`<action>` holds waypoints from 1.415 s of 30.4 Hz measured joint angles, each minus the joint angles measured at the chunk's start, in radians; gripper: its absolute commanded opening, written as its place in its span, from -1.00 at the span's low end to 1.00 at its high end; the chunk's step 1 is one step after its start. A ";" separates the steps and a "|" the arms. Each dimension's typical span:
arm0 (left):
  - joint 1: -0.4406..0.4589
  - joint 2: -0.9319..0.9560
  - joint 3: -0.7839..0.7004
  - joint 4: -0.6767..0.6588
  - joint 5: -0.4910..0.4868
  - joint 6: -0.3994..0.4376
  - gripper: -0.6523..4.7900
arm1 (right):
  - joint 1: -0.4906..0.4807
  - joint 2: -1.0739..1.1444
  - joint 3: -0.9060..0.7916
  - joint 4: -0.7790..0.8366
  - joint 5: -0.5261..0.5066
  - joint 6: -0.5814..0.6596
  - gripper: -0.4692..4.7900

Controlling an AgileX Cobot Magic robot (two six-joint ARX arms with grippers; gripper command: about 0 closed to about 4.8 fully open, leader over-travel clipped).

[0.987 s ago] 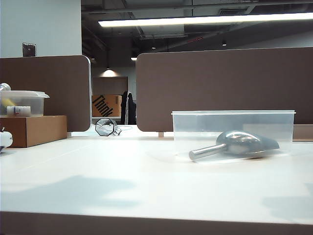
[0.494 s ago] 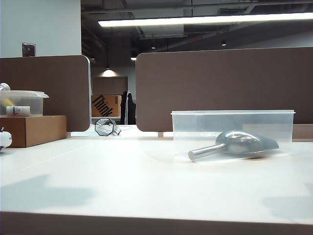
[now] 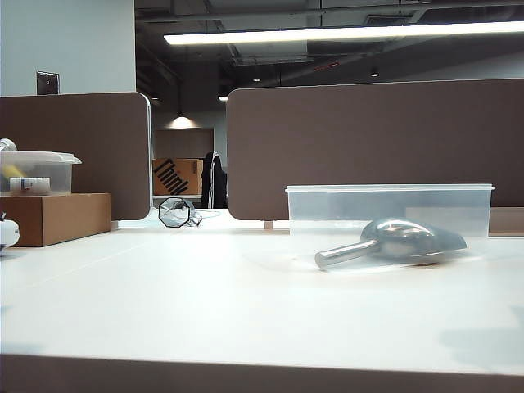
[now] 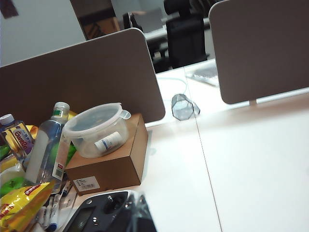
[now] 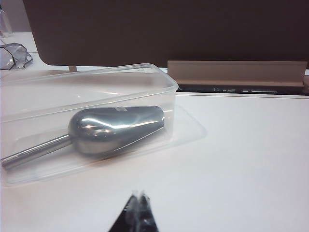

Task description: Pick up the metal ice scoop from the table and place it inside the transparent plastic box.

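Presently, the right gripper (image 5: pixel 139 208) is seen in its wrist view with the dark fingertips pressed together and nothing held between them; it is parked low over the table (image 5: pixel 251 159), near the transparent plastic box (image 5: pixel 120 77) and apart from it. The left gripper (image 4: pixel 137 212) is seen only at the frame edge, as dark wrapped tips; it is nearly closed, and no object is seen in it. It lies well away from the box, beside the cardboard carton (image 4: pixel 108 164) that carries a small lidded container (image 4: pixel 96 128).

Over the last second, the broad shadow on the near tabletop in the exterior view has been seen to shrink and then vanish, while the metal ice scoop (image 3: pixel 393 241) and the box have not moved. This is judged to mean that the left arm has been drawn back and that the placement is finished: the scoop rests inside the box, bowl down on its floor, handle toward one short end.

The scoop is polished steel, mirror-bright, with a rounded tapering bowl and a straight cylindrical handle. The box is low, rectangular, clear to frosted plastic with a thickened rim. The table is smooth, matte, off-white.
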State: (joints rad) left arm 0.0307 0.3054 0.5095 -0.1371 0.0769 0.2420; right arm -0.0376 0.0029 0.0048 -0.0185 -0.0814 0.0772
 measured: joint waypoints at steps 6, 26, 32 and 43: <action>0.000 -0.129 -0.207 0.107 -0.005 -0.089 -0.78 | 0.000 0.000 0.000 0.000 0.000 0.000 -0.82; -0.003 -0.303 -0.399 0.113 -0.017 -0.238 -0.78 | 0.000 0.000 0.000 0.001 0.000 0.000 -0.82; -0.003 -0.303 -0.402 0.087 -0.053 -0.240 -0.78 | 0.000 0.000 0.000 0.000 0.000 0.000 -0.82; -0.011 -0.304 -0.451 0.088 -0.062 -0.285 -0.78 | 0.000 0.000 0.000 0.000 0.000 0.000 -0.82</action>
State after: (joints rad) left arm 0.0196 0.0017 0.0582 -0.0494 0.0151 -0.0425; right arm -0.0372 0.0029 0.0048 -0.0181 -0.0818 0.0772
